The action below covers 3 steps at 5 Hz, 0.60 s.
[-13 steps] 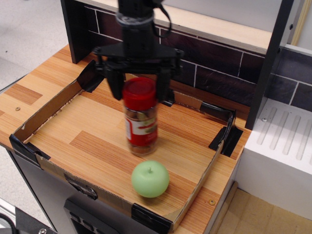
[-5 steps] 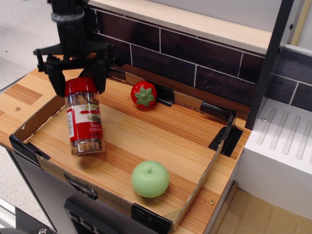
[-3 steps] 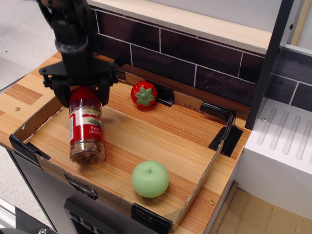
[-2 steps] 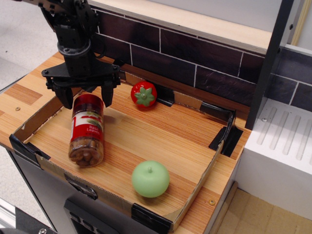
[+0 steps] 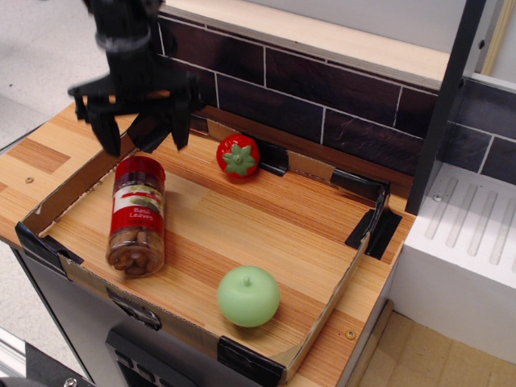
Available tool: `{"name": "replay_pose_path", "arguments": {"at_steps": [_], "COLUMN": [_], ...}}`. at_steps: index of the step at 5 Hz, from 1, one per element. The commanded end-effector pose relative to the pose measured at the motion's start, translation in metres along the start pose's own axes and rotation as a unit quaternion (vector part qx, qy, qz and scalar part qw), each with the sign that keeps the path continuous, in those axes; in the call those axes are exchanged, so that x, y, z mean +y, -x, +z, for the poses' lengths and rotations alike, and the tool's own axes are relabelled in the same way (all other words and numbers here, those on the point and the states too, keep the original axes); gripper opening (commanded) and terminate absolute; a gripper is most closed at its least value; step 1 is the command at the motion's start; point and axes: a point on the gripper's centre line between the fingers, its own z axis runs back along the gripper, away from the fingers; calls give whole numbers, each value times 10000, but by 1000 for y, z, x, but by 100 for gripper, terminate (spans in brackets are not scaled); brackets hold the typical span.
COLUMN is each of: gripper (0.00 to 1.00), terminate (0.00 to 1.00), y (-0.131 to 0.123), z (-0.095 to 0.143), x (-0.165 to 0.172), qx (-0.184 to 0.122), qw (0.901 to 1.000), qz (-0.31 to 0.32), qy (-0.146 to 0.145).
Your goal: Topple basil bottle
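Note:
The basil bottle (image 5: pixel 136 218) lies on its side in the left part of the cardboard tray (image 5: pixel 48 208), red lid toward the back, base toward the front edge. Its red-white-green label faces up. My gripper (image 5: pixel 139 139) hangs above and behind the lid, apart from the bottle. Its two black fingers (image 5: pixel 104 134) stand spread, with nothing between them.
A green apple (image 5: pixel 248 296) sits near the tray's front edge. A red tomato-shaped toy (image 5: pixel 238 156) sits at the back by the dark tiled wall (image 5: pixel 322 93). A white rack (image 5: pixel 468 234) stands to the right. The tray's low walls ring the wooden floor.
The gripper carried the bottle from the tray's middle to the left, tilted it down, let go and rose. The bottle now lies flat.

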Motion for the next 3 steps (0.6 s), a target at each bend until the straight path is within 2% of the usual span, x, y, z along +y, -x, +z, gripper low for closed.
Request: {"name": "replay_pose_path", "arguments": {"at_steps": [1,2,3], "gripper": [100,100,100], "terminate": [0,0,100], "y": [-15,-15,-15], "z": [53,53,53], "x": [-6,-6,-6], "qx": [23,23,23], "qw": [9998,9998,9998], "qz": [18,18,18], "qy": [193,193,193]}}
